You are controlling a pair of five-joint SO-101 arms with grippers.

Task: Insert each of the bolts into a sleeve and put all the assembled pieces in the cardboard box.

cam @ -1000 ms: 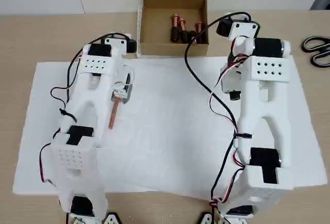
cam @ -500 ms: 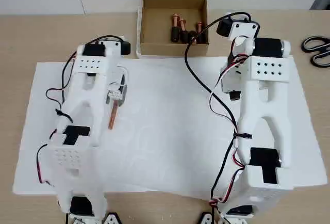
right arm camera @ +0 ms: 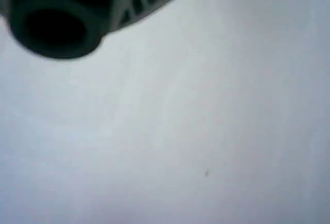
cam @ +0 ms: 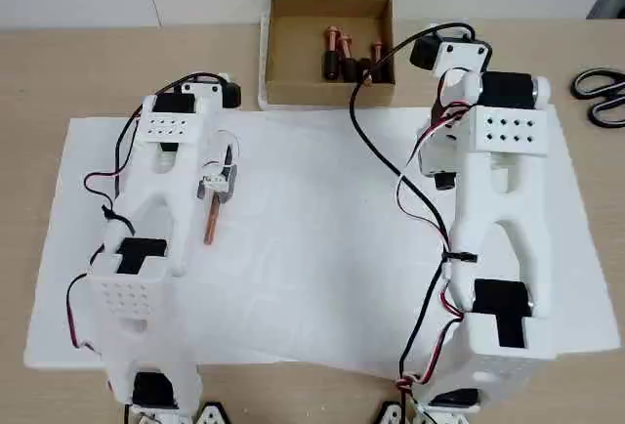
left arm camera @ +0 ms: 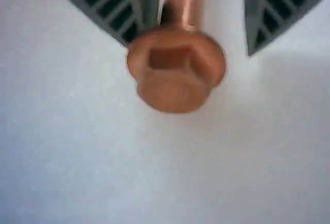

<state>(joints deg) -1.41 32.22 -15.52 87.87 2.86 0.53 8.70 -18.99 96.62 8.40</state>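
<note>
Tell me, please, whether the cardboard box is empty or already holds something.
Not empty: the cardboard box holds copper bolts seated in dark sleeves, grouped at its right side in the high view.

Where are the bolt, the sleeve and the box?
bolt (left arm camera: 175, 74): left wrist view, on its hex head.
sleeve (right arm camera: 54, 48): right wrist view, on the rim of its open end.
box (cam: 303, 4): high view, on its far wall.

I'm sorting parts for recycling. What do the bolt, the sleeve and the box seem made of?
The bolt: probably metal, copper-coloured, smooth with a dull sheen.
The sleeve: black, matte, maybe plastic or rubber; unclear.
The box: plain brown cardboard, matte, folded walls.
</note>
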